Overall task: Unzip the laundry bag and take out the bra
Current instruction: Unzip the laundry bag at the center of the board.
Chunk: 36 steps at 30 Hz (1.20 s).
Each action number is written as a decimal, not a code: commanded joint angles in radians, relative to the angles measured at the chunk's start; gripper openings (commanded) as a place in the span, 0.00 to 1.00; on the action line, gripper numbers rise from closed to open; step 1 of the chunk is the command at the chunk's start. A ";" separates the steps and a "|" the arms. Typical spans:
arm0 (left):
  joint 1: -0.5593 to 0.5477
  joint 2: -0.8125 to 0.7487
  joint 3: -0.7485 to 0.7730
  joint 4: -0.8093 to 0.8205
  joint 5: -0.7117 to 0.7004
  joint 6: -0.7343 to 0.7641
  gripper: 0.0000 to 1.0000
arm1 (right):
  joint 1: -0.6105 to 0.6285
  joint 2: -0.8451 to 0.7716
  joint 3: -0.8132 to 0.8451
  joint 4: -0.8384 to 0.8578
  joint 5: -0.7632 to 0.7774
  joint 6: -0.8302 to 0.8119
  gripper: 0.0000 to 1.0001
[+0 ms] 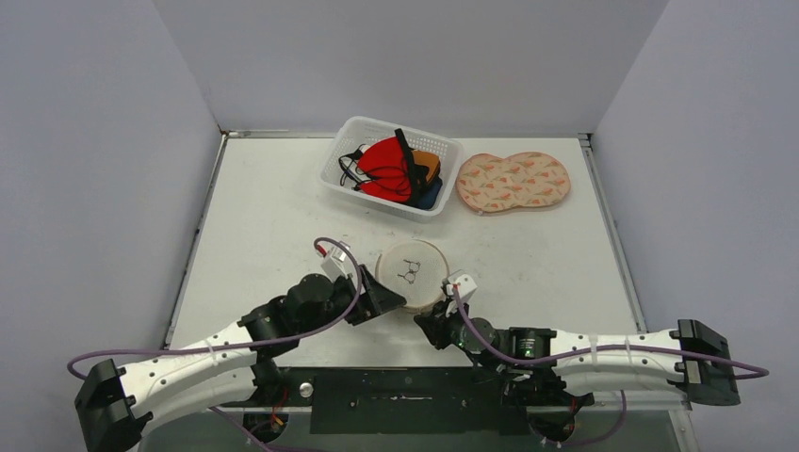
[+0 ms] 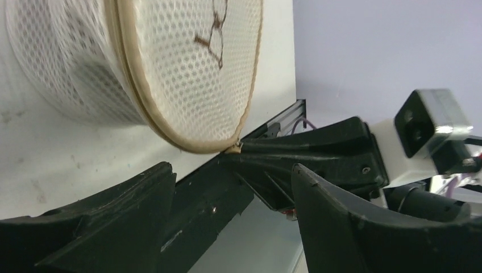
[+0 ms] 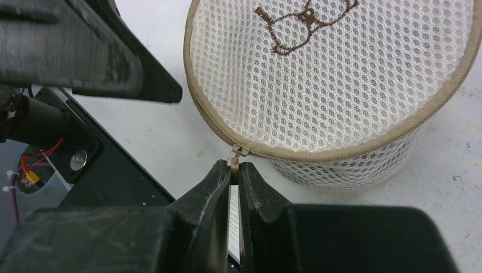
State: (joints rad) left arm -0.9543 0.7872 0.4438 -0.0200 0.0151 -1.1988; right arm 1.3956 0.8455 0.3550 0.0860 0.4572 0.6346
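The laundry bag is a round white mesh drum with a beige zipper rim and a brown bra emblem on its lid. It stands at the table's near middle and its zipper looks closed. My right gripper is shut on the beige zipper pull at the bag's near rim. My left gripper is open just left of the bag, with nothing between its fingers. In the left wrist view the right gripper's fingers meet the zipper pull. The bra is hidden.
A white basket with red, orange and black garments stands at the back middle. A peach patterned padded pouch lies to its right. Grey walls enclose the table on three sides. The black mounting rail runs along the near edge.
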 commanded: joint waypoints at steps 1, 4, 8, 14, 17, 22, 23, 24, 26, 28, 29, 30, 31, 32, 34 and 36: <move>-0.107 -0.010 -0.023 -0.013 -0.133 -0.099 0.73 | 0.008 0.060 0.065 0.098 -0.031 -0.025 0.05; -0.148 0.016 -0.018 0.005 -0.172 -0.141 0.72 | 0.008 0.100 0.082 0.130 -0.052 -0.035 0.05; -0.169 0.051 -0.014 0.072 -0.238 -0.201 0.69 | 0.008 0.133 0.091 0.172 -0.091 -0.044 0.05; -0.169 0.068 -0.019 0.059 -0.342 -0.244 0.50 | 0.009 0.145 0.087 0.217 -0.138 -0.049 0.05; -0.167 0.072 -0.025 0.060 -0.371 -0.256 0.42 | 0.009 0.141 0.080 0.221 -0.139 -0.047 0.05; -0.159 0.093 -0.017 0.063 -0.380 -0.247 0.31 | 0.010 0.137 0.072 0.217 -0.132 -0.044 0.05; -0.158 0.098 -0.016 0.062 -0.379 -0.246 0.29 | 0.010 0.136 0.070 0.216 -0.131 -0.044 0.05; -0.156 0.102 -0.015 0.062 -0.380 -0.244 0.25 | 0.009 0.132 0.069 0.214 -0.128 -0.043 0.05; -0.150 0.105 -0.016 0.062 -0.377 -0.242 0.20 | 0.009 0.125 0.065 0.207 -0.121 -0.041 0.05; -0.142 0.105 -0.018 0.062 -0.374 -0.235 0.15 | 0.009 0.113 0.062 0.194 -0.111 -0.041 0.05; -0.141 0.103 -0.017 0.061 -0.374 -0.234 0.12 | 0.009 0.105 0.060 0.186 -0.104 -0.039 0.05; -0.138 0.101 -0.018 0.060 -0.373 -0.232 0.09 | 0.009 0.096 0.056 0.178 -0.097 -0.037 0.05; -0.137 0.100 -0.019 0.061 -0.372 -0.229 0.07 | 0.009 0.087 0.052 0.167 -0.091 -0.034 0.05; -0.133 0.099 -0.019 0.061 -0.372 -0.227 0.04 | 0.009 0.078 0.048 0.158 -0.085 -0.031 0.05; -0.129 0.095 -0.019 0.060 -0.370 -0.223 0.00 | 0.009 0.056 0.038 0.134 -0.069 -0.022 0.05; -0.128 0.094 -0.019 0.057 -0.367 -0.221 0.00 | 0.009 0.030 0.029 0.110 -0.054 -0.016 0.05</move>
State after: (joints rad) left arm -1.0958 0.8917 0.4156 0.0143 -0.3298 -1.4361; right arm 1.3960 0.9321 0.3965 0.2081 0.3573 0.5991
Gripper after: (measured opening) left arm 0.042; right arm 0.084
